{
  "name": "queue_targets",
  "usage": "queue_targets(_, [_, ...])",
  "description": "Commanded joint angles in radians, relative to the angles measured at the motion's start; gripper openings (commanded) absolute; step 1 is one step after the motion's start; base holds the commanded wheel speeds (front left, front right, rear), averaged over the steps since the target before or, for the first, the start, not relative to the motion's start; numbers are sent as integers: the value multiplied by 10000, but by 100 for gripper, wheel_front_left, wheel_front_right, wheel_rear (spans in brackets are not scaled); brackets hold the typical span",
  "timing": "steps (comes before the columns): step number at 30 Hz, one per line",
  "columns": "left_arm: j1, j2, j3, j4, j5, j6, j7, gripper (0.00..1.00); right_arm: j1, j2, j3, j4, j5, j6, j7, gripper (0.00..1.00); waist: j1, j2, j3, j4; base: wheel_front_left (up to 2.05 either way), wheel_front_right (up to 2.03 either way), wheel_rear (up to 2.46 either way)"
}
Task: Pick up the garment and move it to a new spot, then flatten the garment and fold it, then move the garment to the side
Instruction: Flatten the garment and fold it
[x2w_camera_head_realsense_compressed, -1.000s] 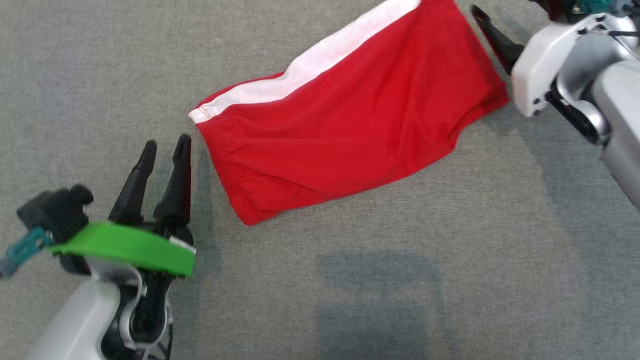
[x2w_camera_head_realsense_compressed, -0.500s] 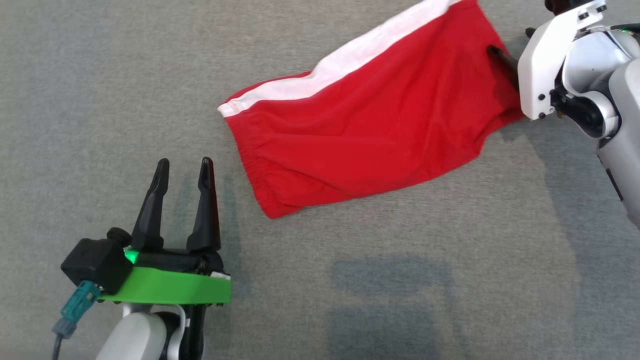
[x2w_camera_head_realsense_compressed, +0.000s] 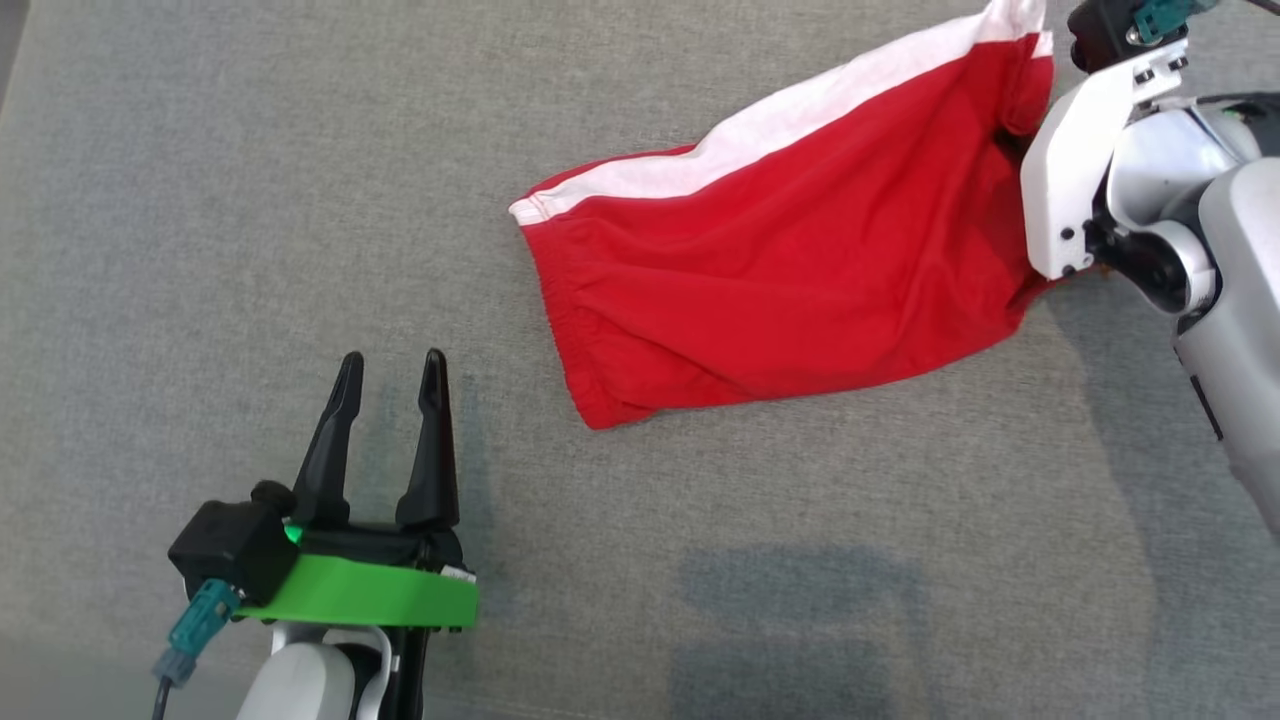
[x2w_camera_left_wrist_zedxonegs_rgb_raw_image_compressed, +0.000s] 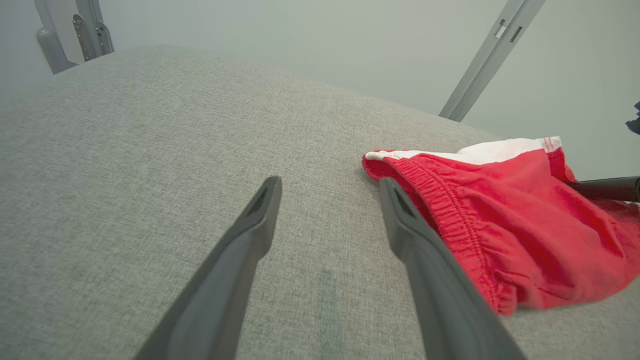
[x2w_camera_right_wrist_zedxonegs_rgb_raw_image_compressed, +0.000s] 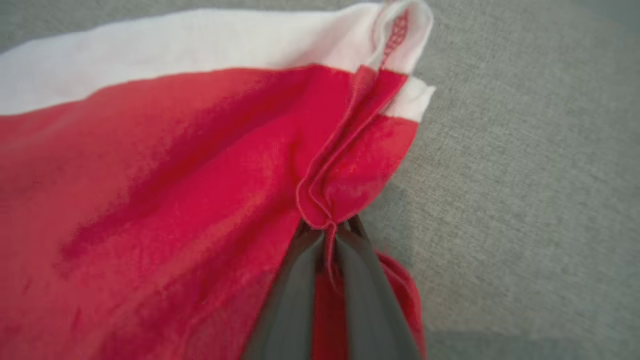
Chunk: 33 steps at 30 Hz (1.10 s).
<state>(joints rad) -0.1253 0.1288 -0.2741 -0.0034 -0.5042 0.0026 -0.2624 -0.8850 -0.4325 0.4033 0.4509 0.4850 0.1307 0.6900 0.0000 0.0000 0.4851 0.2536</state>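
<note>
Head view, shorts: the red shorts (x2w_camera_head_realsense_compressed: 800, 270) with a white side stripe (x2w_camera_head_realsense_compressed: 760, 130) lie on the grey cloth counter (x2w_camera_head_realsense_compressed: 250, 200), far and right of centre. The waistband end points near-left and the leg end lies far right.
Head view, left gripper: the left gripper (x2w_camera_head_realsense_compressed: 392, 358) is near left, its fingers spread wide with nothing between them, apart from the shorts.
Head view, right arm: its white wrist housing (x2w_camera_head_realsense_compressed: 1075, 180) covers the shorts' right edge, where the cloth bunches upward.
Left wrist view, fingers: both dark fingers (x2w_camera_left_wrist_zedxonegs_rgb_raw_image_compressed: 250, 240) stand wide apart over bare counter. The gathered waistband (x2w_camera_left_wrist_zedxonegs_rgb_raw_image_compressed: 450, 220) lies just beside the one on that view's right.
Left wrist view, far end: a dark finger (x2w_camera_left_wrist_zedxonegs_rgb_raw_image_compressed: 605, 189) of the right arm reaches the shorts' far end.
Right wrist view, right gripper: the right gripper (x2w_camera_right_wrist_zedxonegs_rgb_raw_image_compressed: 330, 227) has its fingers pinched together on a gathered fold of the red hem (x2w_camera_right_wrist_zedxonegs_rgb_raw_image_compressed: 345, 165), near the stripe's corner.
</note>
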Motion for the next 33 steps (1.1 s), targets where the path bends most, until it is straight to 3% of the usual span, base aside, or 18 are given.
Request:
queue_targets(1, [216, 1, 79, 62, 115, -78, -25, 100, 620, -4, -100, 243, 88, -2, 5, 0, 0, 0, -635, -772, 0, 0, 0])
queue_targets(8, [503, 368, 81, 79, 470, -170, -23, 100, 1182, 32, -1559, 459, 231, -11, -573, 0, 0, 0, -1083, -1563, 0, 0, 0])
queue_targets(16, [990, 555, 53, -24, 499, -104, -8, 100, 1854, 84, -3858, 1085, 3, -7, -1199, 0, 0, 0, -1290, -1820, 0, 0, 0])
queue_targets(21, [1191, 441, -32, -54, 434, -42, -9, 100, 1568, 761, -5079, 695, 188, 1, -1111, 0, 0, 0, -1387, -1822, 0, 0, 0])
queue_targets(28, [1238, 348, -118, 10, 405, 17, -12, 100, 1644, 2165, -4130, -1968, 778, 1, 227, 0, 0, 0, -1557, -1896, 0, 0, 0])
queue_targets(33, [851, 248, -345, 199, 454, -122, 15, 100, 1432, 3154, -3780, -2491, 256, 1, 693, 0, 0, 0, -1551, -1688, 0, 0, 0])
